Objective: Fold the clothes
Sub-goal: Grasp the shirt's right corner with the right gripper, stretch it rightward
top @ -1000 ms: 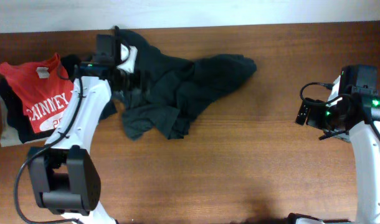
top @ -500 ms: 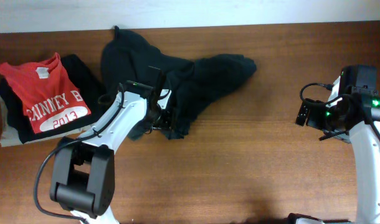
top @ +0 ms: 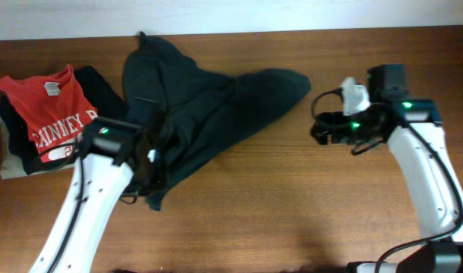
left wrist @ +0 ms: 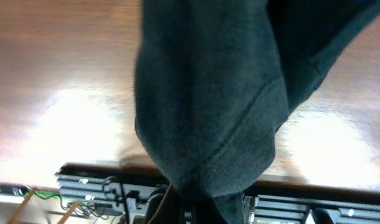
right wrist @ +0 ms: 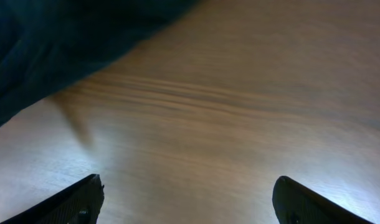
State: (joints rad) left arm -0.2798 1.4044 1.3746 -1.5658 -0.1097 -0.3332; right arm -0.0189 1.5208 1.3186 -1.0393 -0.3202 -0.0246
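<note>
The clothes (top: 209, 98), a very dark T-shirt, lie rumpled across the back left of the table, and no lettering shows. My left gripper (top: 151, 164) is at the shirt's near left edge and is shut on a fold of it. In the left wrist view the dark fabric (left wrist: 209, 93) bunches out of the closed jaws (left wrist: 202, 208) and runs up the middle of the frame. My right gripper (top: 317, 126) hovers open just right of the shirt's right end, not touching it. In the right wrist view its fingers (right wrist: 84, 199) stand wide over bare wood, with the shirt (right wrist: 53, 37) at the top left.
A red T-shirt (top: 57, 114) with white print lies on a stack of black and beige folded garments (top: 11, 152) at the table's left edge. Brown wooden table (top: 292, 197) stretches to the front and right. A pale wall runs along the back edge.
My left arm swung from the shirt's back left to its near edge and shut on the cloth, pulling the shirt toward the front. My right arm moved left to the shirt's right end.
</note>
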